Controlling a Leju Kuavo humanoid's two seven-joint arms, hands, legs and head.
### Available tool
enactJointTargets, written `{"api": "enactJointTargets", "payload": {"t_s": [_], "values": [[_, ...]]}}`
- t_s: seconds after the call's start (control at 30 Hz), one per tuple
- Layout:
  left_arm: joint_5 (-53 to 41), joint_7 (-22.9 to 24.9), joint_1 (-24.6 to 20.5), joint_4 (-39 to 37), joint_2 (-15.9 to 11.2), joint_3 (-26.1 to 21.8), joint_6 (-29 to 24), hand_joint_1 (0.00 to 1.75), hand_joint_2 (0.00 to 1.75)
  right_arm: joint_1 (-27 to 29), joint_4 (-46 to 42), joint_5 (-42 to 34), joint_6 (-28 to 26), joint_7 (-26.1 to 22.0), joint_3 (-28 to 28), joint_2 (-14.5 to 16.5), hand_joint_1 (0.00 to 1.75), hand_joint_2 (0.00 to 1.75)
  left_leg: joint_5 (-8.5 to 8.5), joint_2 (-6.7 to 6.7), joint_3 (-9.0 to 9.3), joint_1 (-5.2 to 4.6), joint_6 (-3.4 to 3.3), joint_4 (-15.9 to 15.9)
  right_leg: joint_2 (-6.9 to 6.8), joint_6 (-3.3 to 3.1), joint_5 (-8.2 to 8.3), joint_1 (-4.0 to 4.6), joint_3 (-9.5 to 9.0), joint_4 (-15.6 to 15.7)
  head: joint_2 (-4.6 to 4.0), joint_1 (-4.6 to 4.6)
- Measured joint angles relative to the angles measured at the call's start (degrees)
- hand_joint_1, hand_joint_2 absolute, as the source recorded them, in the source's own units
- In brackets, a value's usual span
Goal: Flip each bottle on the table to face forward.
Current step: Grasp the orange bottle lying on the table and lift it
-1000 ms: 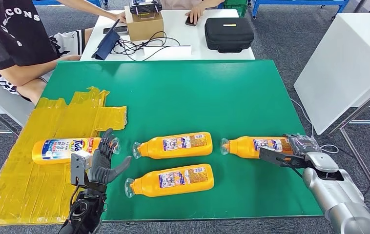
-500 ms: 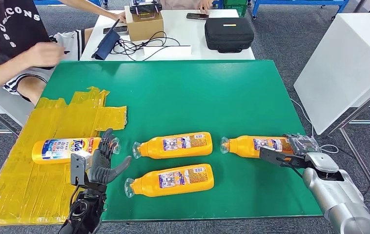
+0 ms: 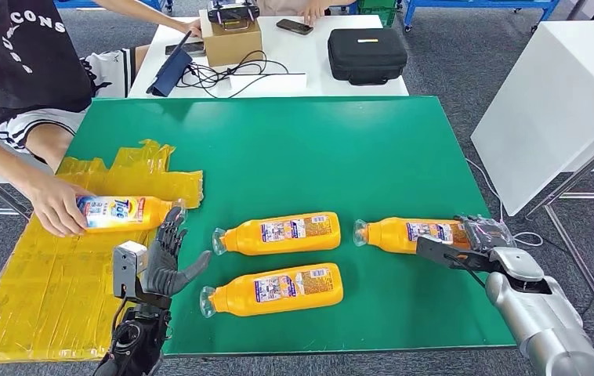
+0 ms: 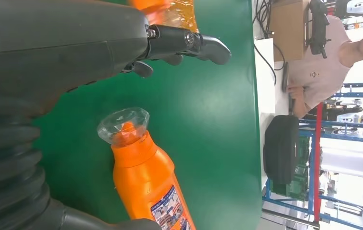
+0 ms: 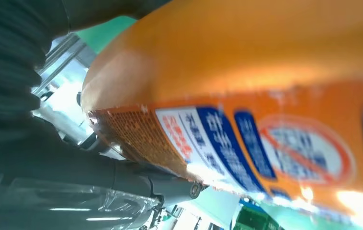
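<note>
- Orange bottle (image 3: 411,234) lies on its side on the green table (image 3: 317,149), base end in the right hand (image 3: 478,243), which looks wrapped around it.
- left hand (image 3: 164,262) holds nothing, fingers spread; two more bottles (image 3: 278,233) just right of it.
- person's hand (image 3: 57,205) grips the Tide bottle (image 3: 121,213) just beyond it.

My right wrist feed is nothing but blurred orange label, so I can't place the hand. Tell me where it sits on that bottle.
Observer: The right hand grips the base end of the rightmost bottle, which lies flat, cap toward the robot's left.
Operator: Report the left hand.
Observer: The left hand is raised, fingers apart, holding nothing, beside the near bottle.
Operator: Check for people.
Observer: A person's hand holds the blue-label bottle on the yellow sheet.
</note>
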State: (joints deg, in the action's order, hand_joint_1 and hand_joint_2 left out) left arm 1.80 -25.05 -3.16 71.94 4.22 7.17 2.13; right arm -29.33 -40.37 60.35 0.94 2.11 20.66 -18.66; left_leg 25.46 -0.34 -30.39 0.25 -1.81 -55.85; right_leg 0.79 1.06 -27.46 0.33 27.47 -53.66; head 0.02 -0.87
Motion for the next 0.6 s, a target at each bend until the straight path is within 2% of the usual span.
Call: {"api": "enactJointTargets", "payload": {"t_s": [0.17, 0.33, 0.47, 0.6], "values": [[0.0, 0.0, 0.8, 0.9, 0.0, -0.8, 0.2, 0.00, 1.75, 3.8, -2.9, -7.9, -7.0, -4.8, -3.3, 2.1, 1.75, 1.75, 0.00, 0.01, -0.07, 0.00, 0.00, 0.0, 0.03, -0.01, 0.01, 0.00, 0.06, 0.0, 0.00, -0.02], [-0.2, 0.8, 2.2, 2.8, 0.0, -1.7, 0.6, 0.00, 1.75, 10.5, -9.7, -15.2, -11.9, -7.4, -6.7, 4.8, 1.75, 1.75, -0.01, -0.38, -0.32, 0.04, 0.00, 0.0, -0.26, -0.03, -0.03, 0.02, 0.25, 0.0, 0.00, -0.02], [-0.5, 1.4, 2.4, 3.7, -0.2, -2.0, 0.7, 0.00, 1.75, 15.3, -14.9, -17.5, -14.3, -8.3, -8.5, 6.0, 1.75, 1.75, -0.01, -0.41, -0.60, 0.04, 0.01, 0.0, -0.30, -0.04, -0.05, 0.03, 0.48, 0.0, 0.00, -0.03], [-0.8, 1.7, 2.4, 4.4, -0.2, -2.0, 0.7, 0.00, 1.75, 17.3, -17.1, -17.9, -14.8, -8.7, -9.8, 7.0, 1.75, 1.75, -0.01, -0.30, -0.67, 0.04, 0.01, 0.0, -0.30, -0.04, -0.05, 0.00, 0.57, 0.0, 0.00, -0.02]]}}
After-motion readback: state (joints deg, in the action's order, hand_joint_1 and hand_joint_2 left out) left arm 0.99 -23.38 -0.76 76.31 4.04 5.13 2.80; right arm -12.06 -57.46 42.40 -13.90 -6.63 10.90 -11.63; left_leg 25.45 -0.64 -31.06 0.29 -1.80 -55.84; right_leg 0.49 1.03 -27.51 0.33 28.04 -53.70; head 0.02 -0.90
